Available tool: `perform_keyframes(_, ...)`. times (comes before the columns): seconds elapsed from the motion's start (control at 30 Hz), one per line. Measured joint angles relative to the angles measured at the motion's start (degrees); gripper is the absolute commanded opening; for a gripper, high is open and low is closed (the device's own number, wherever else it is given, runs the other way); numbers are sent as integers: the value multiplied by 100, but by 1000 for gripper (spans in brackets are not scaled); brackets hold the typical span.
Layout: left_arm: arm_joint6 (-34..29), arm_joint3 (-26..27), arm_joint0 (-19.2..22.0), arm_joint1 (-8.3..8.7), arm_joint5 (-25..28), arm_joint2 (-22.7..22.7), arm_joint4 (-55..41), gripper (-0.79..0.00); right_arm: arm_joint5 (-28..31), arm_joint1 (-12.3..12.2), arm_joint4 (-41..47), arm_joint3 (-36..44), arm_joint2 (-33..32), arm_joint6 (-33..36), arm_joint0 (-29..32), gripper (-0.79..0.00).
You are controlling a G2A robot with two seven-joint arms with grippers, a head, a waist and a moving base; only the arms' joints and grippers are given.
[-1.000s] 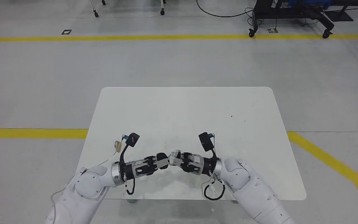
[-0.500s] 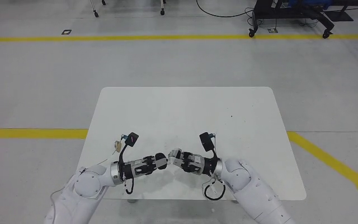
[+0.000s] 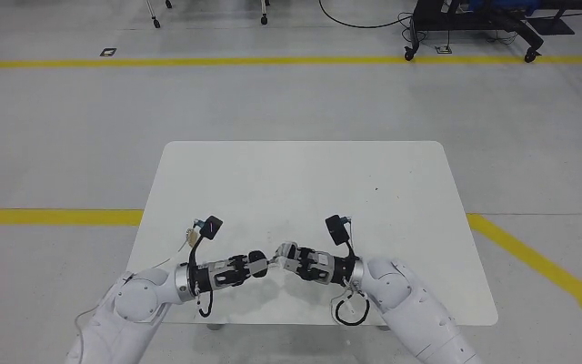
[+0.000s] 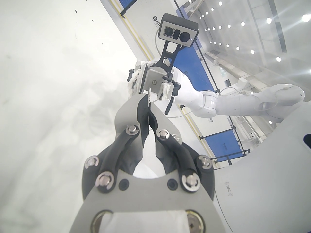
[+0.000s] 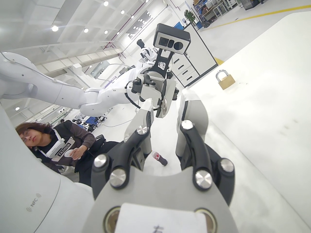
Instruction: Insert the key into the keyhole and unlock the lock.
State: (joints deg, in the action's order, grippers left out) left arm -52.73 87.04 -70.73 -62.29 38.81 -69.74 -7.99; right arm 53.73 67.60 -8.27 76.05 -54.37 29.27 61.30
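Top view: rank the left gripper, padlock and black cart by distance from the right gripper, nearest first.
1. Left gripper, tip to tip with the right gripper, pinching the key.
2. Padlock, by the left edge of the table.
3. Black cart, on the floor beyond the table.

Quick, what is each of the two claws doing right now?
Left gripper: shut, pinching a thin thing, likely the key.
Right gripper: open, holding nothing.
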Motion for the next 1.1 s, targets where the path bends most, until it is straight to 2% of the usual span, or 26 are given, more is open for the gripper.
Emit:
perform_keyframes(0.07, -2, 5, 7, 2, -28, 41, 39, -785, -49, -1, 50, -4, 28, 85, -26, -610)
perform_keyframes(0.17, 41, 0, 25, 2, -41, 87, 83, -785, -81, -4, 117, -12, 45, 148, -47, -785)
perform_keyframes(0.6, 173, -44, 17, 37, -35, 70, -48, -785, -191, -33, 371, -9, 62, 354, -56, -785)
perform_keyframes(0.63, 189, -43, 11, 40, -47, 67, -58, -668, -197, -34, 379, -7, 64, 365, -58, -785)
perform_keyframes(0.67, 199, -40, 6, 43, -65, 65, -63, 0, -199, -35, 392, -5, 66, 375, -59, -785)
perform_keyframes(0.93, 137, -50, -35, 90, -103, -47, -138, 0, -160, -42, 480, -26, 46, 358, -70, -785)
perform_keyframes(1.03, 78, -51, -121, 148, -66, -306, -382, 0, -93, -52, 539, -57, -9, 305, -70, -785)
perform_keyframes(1.1, -84, -30, -220, 228, -80, -657, -504, 0, -54, -63, 549, -89, -103, 185, -62, -785)
